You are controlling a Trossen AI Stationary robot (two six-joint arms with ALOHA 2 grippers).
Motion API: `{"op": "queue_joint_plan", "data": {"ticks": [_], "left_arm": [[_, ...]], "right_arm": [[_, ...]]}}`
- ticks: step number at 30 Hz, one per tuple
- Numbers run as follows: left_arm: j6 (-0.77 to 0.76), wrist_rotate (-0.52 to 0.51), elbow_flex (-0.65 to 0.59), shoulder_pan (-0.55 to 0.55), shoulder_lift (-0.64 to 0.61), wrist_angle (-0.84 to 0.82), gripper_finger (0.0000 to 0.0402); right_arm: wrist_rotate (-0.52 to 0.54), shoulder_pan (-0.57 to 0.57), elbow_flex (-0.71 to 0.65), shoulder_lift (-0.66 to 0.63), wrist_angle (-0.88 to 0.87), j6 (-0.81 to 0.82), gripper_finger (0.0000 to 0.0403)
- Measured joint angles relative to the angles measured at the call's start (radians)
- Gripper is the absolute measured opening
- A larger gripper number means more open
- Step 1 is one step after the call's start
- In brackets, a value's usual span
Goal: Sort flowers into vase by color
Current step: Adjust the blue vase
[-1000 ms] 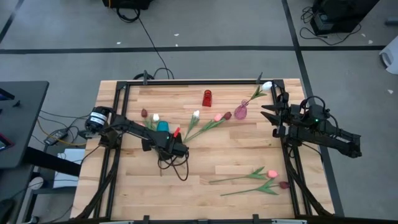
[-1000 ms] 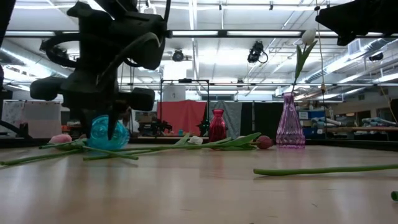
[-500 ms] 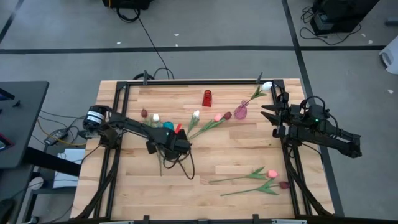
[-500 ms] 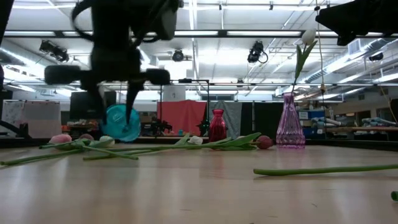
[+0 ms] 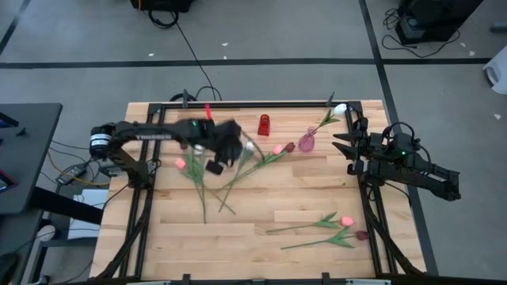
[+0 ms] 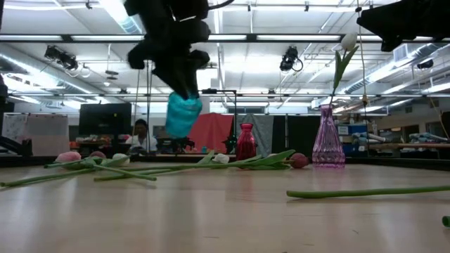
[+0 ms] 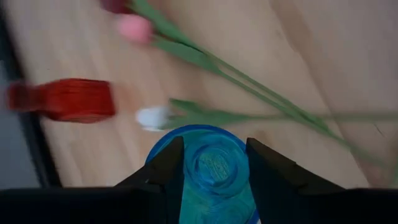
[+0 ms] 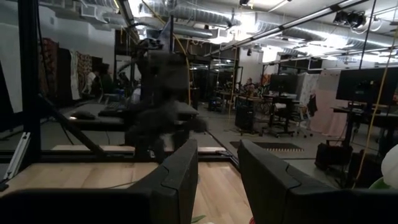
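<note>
We have the left gripper clamped on the blue vase, airborne over the tulips; right gripper parted, idle far right.

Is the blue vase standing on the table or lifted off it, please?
Lifted: the low view shows the blue vase hanging tilted in the left gripper, well above the table.

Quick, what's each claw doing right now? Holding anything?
Left gripper: closed on the blue vase, lifted above the table.
Right gripper: open, empty, waiting at the table's right edge.
</note>
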Motion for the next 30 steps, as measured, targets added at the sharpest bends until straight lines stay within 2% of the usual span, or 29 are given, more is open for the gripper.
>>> {"op": "queue_joint_plan", "data": {"ticks": [3, 7, 11, 14, 18, 20, 23, 28, 30], "left_arm": [[-0.027, 0.091, -0.008, 0.090, -0.007, 0.081, 0.0149], [-0.079, 0.259, -0.086, 0.191, -0.007, 0.298, 0.0149], [-0.099, 0.331, -0.198, 0.265, -0.007, 0.518, 0.0149], [-0.185, 0.418, -0.315, 0.323, -0.010, 0.756, 0.0149], [-0.334, 0.456, -0.491, 0.375, -0.012, 1.097, 0.0149], [-0.428, 0.439, -0.570, 0.394, -0.012, 1.260, 0.0152], [-0.559, 0.327, -0.655, 0.415, -0.013, 1.399, 0.0154], [-0.796, 0.217, -0.701, 0.438, -0.021, 1.378, 0.0155], [-0.833, 0.184, -0.701, 0.440, -0.022, 1.340, 0.0156]], "right_arm": [[-0.006, 0.000, 0.000, 0.000, 0.000, 0.000, 0.0128], [-0.023, 0.000, 0.000, 0.000, -0.001, 0.000, 0.0128], [-0.024, 0.000, 0.000, 0.000, -0.011, 0.000, 0.0128], [-0.024, 0.000, 0.000, 0.000, -0.016, 0.000, 0.0128], [-0.024, 0.000, 0.000, 0.000, -0.023, 0.002, 0.0128], [-0.024, 0.000, 0.000, 0.000, -0.023, 0.002, 0.0128], [-0.024, 0.000, 0.000, 0.000, -0.022, 0.003, 0.0128], [-0.024, 0.000, 0.000, 0.000, -0.013, 0.013, 0.0128], [-0.024, 0.000, 0.000, 0.000, -0.011, 0.013, 0.0128]]}}
